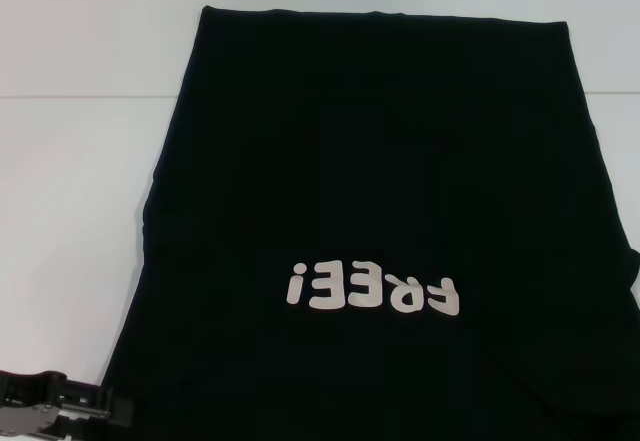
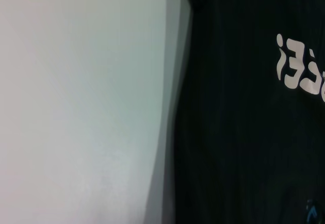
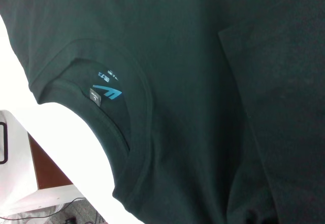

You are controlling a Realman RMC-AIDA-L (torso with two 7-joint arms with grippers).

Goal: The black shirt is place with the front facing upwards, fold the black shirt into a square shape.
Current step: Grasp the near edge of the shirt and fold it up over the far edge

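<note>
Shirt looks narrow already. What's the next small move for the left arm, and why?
Probably bring the left pincer, now at the near left corner, onto the black shirt's left edge to grip it. The shirt lies as a long panel on the white table, lettering up, so it likely needs folding lengthwise.

Left gripper at near-left corner; right arm out of head view.
Left gripper sits low, only its dark metal body visible.
</note>
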